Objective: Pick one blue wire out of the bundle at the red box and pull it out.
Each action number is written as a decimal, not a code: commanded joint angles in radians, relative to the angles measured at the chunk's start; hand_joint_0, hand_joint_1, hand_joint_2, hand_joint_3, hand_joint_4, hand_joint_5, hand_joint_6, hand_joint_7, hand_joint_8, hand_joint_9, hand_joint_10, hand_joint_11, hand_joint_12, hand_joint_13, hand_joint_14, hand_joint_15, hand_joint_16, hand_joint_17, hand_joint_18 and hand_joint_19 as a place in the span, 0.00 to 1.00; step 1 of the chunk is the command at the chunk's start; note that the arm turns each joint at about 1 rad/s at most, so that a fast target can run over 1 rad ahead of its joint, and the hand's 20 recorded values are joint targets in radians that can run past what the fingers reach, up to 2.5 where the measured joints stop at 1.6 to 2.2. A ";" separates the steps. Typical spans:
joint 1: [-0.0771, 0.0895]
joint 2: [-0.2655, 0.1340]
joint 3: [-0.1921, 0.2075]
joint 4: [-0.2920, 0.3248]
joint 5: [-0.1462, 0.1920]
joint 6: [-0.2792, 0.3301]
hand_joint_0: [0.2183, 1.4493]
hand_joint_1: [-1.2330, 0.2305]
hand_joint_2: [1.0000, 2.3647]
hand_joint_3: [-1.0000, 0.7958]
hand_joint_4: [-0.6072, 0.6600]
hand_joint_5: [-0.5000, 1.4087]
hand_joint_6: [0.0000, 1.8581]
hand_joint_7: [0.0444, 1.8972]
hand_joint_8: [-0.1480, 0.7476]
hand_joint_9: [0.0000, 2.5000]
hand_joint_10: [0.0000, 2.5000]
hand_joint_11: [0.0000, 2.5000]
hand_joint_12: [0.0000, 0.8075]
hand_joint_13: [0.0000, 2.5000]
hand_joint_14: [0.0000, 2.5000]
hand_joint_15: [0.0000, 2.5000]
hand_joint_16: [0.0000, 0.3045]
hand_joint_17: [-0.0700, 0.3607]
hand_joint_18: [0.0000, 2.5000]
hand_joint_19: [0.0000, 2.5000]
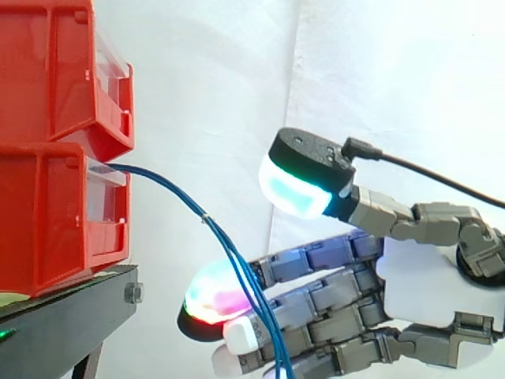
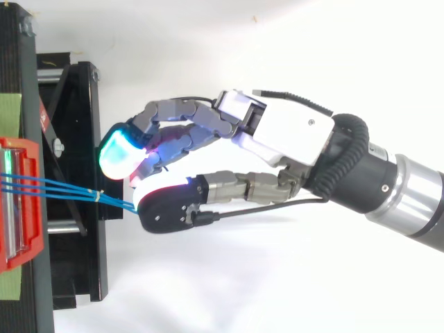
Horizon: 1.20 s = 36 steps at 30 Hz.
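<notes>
At the front of the lower red plastic bin [image 1: 47, 213], which sits on a black metal stand [image 1: 63, 320], a bundle of thin blue wires [image 2: 97, 196] emerges. It slopes down across the straight fingers [image 1: 316, 296] of the robot hand [image 1: 418, 288]. The thumb [image 1: 304, 170] stands well above them, so the hand is spread apart and clamps nothing.

White curtain [image 1: 394, 79] behind, creased top to bottom near the middle. Upper left, 1 red bin [image 1: 47, 71] topmost in the stack, with a clear front panel [image 1: 118, 59]. Lower left, a black stand [image 1: 71, 320] with 1 bolt [image 1: 133, 294] at its near corner. Seen from above, an olive-green pad [image 2: 10, 111] on the stand's top, and beside it 1 black diagonal brace [image 2: 61, 97].
</notes>
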 commanded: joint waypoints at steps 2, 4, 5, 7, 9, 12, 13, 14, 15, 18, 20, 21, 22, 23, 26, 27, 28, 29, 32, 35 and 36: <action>0.009 -0.001 0.024 -0.011 0.000 -0.012 0.25 0.50 0.00 0.31 0.80 0.19 0.27 0.48 0.62 0.34 0.01 0.17 0.61 0.28 0.00 0.12 0.21 0.50 0.29 0.18; 0.009 -0.001 0.024 -0.008 -0.001 -0.012 0.25 0.50 0.00 0.30 0.80 0.19 0.27 0.48 0.62 0.34 0.01 0.17 0.61 0.28 0.00 0.12 0.21 0.50 0.29 0.18; 0.009 -0.001 0.024 -0.007 -0.001 -0.012 0.25 0.50 0.00 0.31 0.80 0.19 0.27 0.48 0.62 0.34 0.01 0.17 0.61 0.28 0.00 0.12 0.21 0.50 0.29 0.18; 0.010 -0.001 0.031 -0.010 0.000 -0.012 0.25 0.50 0.00 0.31 0.80 0.19 0.27 0.49 0.62 0.34 0.00 0.17 0.61 0.28 0.00 0.11 0.21 0.50 0.29 0.18; 0.010 -0.001 0.041 -0.011 0.000 -0.014 0.25 0.50 0.00 0.31 0.80 0.19 0.27 0.49 0.62 0.34 0.00 0.17 0.61 0.28 0.00 0.12 0.21 0.50 0.29 0.18; 0.016 -0.001 0.042 -0.005 0.002 -0.028 0.25 0.49 0.00 0.31 0.80 0.19 0.27 0.52 0.62 0.34 0.00 0.18 0.61 0.28 0.00 0.12 0.21 0.50 0.29 0.18; 0.020 -0.001 0.045 -0.004 0.002 -0.038 0.25 0.49 0.00 0.31 0.80 0.19 0.27 0.53 0.62 0.34 0.00 0.18 0.61 0.28 0.00 0.11 0.21 0.50 0.29 0.18; 0.020 -0.001 0.045 -0.004 0.002 -0.038 0.26 0.49 0.00 0.31 0.80 0.19 0.27 0.53 0.62 0.34 0.01 0.18 0.61 0.28 0.00 0.12 0.21 0.50 0.29 0.18; 0.021 -0.001 0.045 -0.004 0.002 -0.043 0.26 0.49 0.00 0.31 0.80 0.20 0.27 0.54 0.62 0.34 0.01 0.17 0.61 0.28 0.00 0.11 0.21 0.50 0.29 0.18; 0.024 -0.001 0.047 -0.004 0.002 -0.043 0.26 0.47 0.00 0.31 0.79 0.20 0.27 0.55 0.61 0.34 0.00 0.17 0.61 0.28 0.00 0.12 0.21 0.49 0.29 0.18; 0.024 -0.001 0.045 -0.002 0.002 -0.043 0.27 0.46 0.01 0.32 0.78 0.20 0.27 0.57 0.61 0.34 0.00 0.18 0.60 0.28 0.00 0.12 0.21 0.49 0.29 0.19; 0.024 -0.001 0.047 -0.002 0.002 -0.043 0.27 0.46 0.01 0.32 0.78 0.20 0.27 0.57 0.61 0.34 0.01 0.17 0.60 0.28 0.00 0.12 0.21 0.49 0.29 0.18; 0.026 -0.001 0.048 -0.002 0.002 -0.043 0.27 0.46 0.00 0.32 0.78 0.20 0.27 0.57 0.61 0.34 0.00 0.17 0.60 0.28 0.00 0.12 0.21 0.49 0.29 0.18; 0.026 0.000 0.050 -0.002 0.002 -0.043 0.27 0.46 0.00 0.32 0.78 0.20 0.27 0.58 0.61 0.34 0.01 0.18 0.60 0.28 0.00 0.12 0.21 0.49 0.29 0.18; 0.026 -0.001 0.050 -0.002 0.002 -0.043 0.27 0.46 0.01 0.32 0.78 0.20 0.27 0.57 0.61 0.34 0.00 0.18 0.60 0.28 0.00 0.12 0.21 0.49 0.29 0.18; 0.027 -0.001 0.050 -0.002 0.003 -0.043 0.27 0.45 0.01 0.32 0.78 0.20 0.27 0.57 0.61 0.34 0.00 0.18 0.60 0.28 0.00 0.12 0.21 0.49 0.29 0.18; 0.026 -0.001 0.050 -0.002 0.002 -0.043 0.27 0.45 0.00 0.32 0.78 0.20 0.27 0.58 0.61 0.34 0.00 0.18 0.60 0.28 0.00 0.12 0.20 0.49 0.29 0.19; 0.026 -0.001 0.050 -0.002 0.002 -0.043 0.27 0.44 0.01 0.32 0.78 0.20 0.27 0.58 0.61 0.34 0.00 0.18 0.60 0.28 0.00 0.12 0.20 0.49 0.29 0.19; 0.026 -0.001 0.050 -0.002 0.002 -0.043 0.28 0.42 0.00 0.32 0.77 0.20 0.27 0.59 0.60 0.34 0.01 0.18 0.59 0.28 0.00 0.12 0.20 0.49 0.29 0.19; 0.026 -0.001 0.050 -0.002 0.002 -0.041 0.30 0.40 0.01 0.34 0.72 0.21 0.27 0.65 0.60 0.34 0.00 0.18 0.59 0.28 0.00 0.12 0.20 0.48 0.29 0.19; 0.026 -0.001 0.050 -0.002 0.000 -0.041 0.31 0.39 0.01 0.35 0.71 0.21 0.27 0.68 0.60 0.34 0.00 0.18 0.59 0.29 0.00 0.12 0.20 0.48 0.29 0.19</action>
